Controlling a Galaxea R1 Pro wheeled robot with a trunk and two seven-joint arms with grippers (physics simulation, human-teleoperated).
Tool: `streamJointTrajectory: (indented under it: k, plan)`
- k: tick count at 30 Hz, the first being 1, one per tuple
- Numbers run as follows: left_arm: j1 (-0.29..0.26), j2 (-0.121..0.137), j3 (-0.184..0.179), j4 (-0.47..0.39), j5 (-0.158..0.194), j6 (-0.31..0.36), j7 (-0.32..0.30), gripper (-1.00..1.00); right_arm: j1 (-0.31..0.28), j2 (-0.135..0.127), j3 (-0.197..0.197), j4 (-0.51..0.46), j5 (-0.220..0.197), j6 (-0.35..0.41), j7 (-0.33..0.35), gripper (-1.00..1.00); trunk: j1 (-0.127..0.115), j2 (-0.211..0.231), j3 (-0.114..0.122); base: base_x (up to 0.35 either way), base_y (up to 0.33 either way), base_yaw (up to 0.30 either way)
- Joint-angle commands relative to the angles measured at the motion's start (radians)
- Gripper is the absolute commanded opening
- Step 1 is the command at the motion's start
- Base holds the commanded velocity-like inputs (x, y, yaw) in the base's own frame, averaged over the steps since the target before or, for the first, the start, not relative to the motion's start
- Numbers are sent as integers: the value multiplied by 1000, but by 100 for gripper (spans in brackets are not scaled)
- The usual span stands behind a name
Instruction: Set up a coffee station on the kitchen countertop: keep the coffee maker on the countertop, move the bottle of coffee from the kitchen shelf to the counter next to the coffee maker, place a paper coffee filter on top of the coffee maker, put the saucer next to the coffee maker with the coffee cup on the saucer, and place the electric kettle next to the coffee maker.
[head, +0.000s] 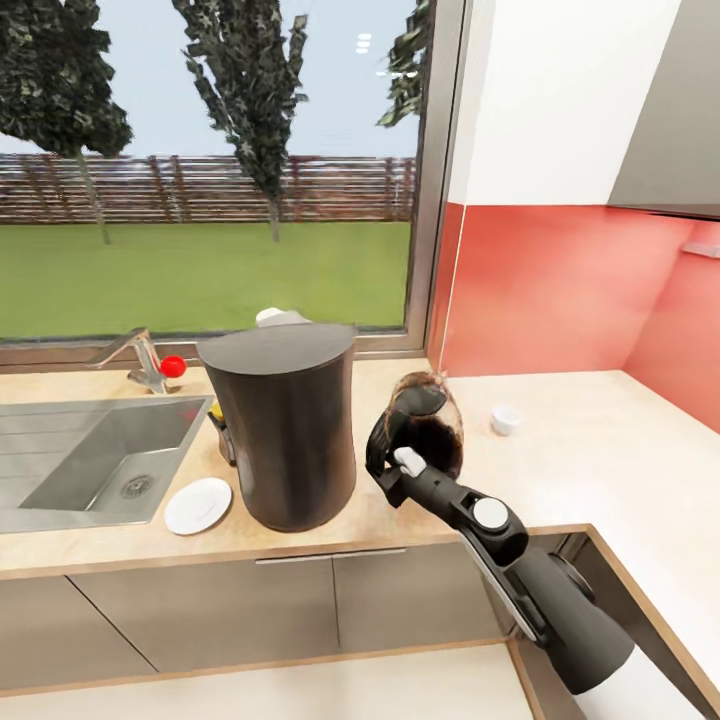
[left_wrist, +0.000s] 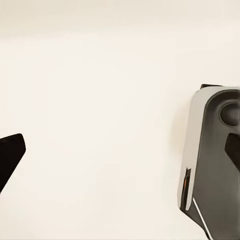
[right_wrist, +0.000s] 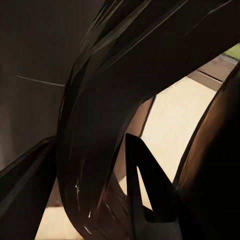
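The tall dark coffee maker (head: 285, 430) stands on the wooden countertop (head: 560, 450) just right of the sink. To its right rests the brown-glass electric kettle (head: 432, 420), and my right gripper (head: 393, 462) is shut on its black handle (right_wrist: 90, 150), which passes between the two fingers (right_wrist: 150, 200). A white saucer (head: 198, 505) lies at the coffee maker's front left. The small white coffee cup (head: 506, 420) sits farther right on the counter. My left gripper (left_wrist: 120, 160) hangs open over pale floor, nothing between its fingers (left_wrist: 10, 157). The coffee bottle is out of view.
The steel sink (head: 100, 460) and faucet (head: 140, 360) with a red knob lie to the left. A white object (head: 280, 317) peeks up behind the coffee maker, and a yellow item (head: 217, 410) sits beside it. A window, red backsplash and wall cabinet (head: 670, 110) border the counter.
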Motion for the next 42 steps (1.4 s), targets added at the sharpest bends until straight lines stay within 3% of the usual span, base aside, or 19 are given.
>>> streamJointTrajectory:
  k: [1, 29, 42]
  plan:
    - [0, 0, 7, 0, 0, -3, -3, 100, -1, -1, 5, -2, 3, 5, 1, -100, 1, -2, -2, 23, 3, 0]
    - [0, 0, 7, 0, 0, -3, -9, 100, -1, -2, 10, 26, 3, 3, 1, -100, 1, -2, -2, 124, 18, 0]
    - [0, 0, 7, 0, 0, -3, -7, 100, -1, -2, 11, 62, 4, 3, 0, -100, 1, -2, -2, 12, 0, 0]
